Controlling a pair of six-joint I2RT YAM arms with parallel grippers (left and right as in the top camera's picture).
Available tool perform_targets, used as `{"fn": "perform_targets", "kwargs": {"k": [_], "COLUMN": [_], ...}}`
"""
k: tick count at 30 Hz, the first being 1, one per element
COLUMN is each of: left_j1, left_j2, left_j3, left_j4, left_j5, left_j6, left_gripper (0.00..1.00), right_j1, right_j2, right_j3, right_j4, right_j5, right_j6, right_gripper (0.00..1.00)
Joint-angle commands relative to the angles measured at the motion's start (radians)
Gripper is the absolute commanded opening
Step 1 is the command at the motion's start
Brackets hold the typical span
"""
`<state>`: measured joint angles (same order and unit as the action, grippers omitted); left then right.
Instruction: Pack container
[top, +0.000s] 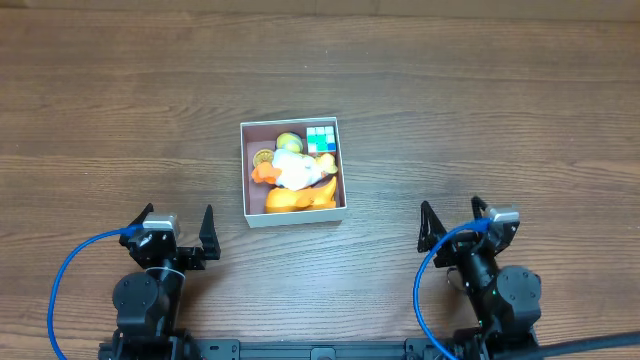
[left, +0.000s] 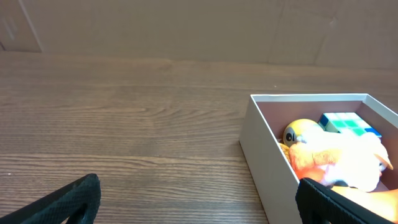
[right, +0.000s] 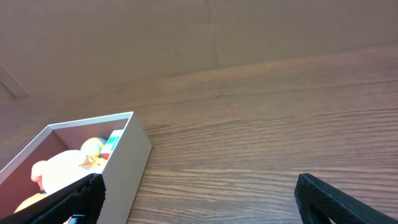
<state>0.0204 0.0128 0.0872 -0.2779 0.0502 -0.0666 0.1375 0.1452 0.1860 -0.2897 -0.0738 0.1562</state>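
Overhead: left gripper and right gripper both spread wide, holding nothing, touching nothing. The container, packed with toys, lies ahead, between them, well apart from both.

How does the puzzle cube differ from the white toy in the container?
Shape: the puzzle cube is boxy and flat-faced; the white toy is rounded. Colour: the cube shows green, white and blue tiles; the toy is white with orange parts. Place: the cube sits in the far right corner; the toy lies mid-box. Both are inside the container.
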Motion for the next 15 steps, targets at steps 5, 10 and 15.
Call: {"fn": "perform_targets", "kwargs": {"k": [5, 10, 15], "left_j1": [0.005, 0.005, 0.005], "left_j2": [-0.008, -0.008, -0.008], "left_j3": [-0.003, -0.003, -0.003], "left_j4": [0.001, 0.001, 0.001], "left_j5": [0.014, 0.014, 0.014], "left_j6": [0.026, 0.026, 0.026], "left_gripper": [1.0, 1.0, 1.0], "right_j1": [-0.001, -0.001, -0.005], "right_j2": [-0.056, -0.065, -0.078], "right_j3": [-0.067, -0.091, -0.091], "right_j4": [-0.022, -0.021, -0.022], "right_j5": [-0.007, 0.005, 0.018], "right_j6": [-0.003, -0.037, -0.086], "right_gripper": [1.0, 1.0, 1.0]}}
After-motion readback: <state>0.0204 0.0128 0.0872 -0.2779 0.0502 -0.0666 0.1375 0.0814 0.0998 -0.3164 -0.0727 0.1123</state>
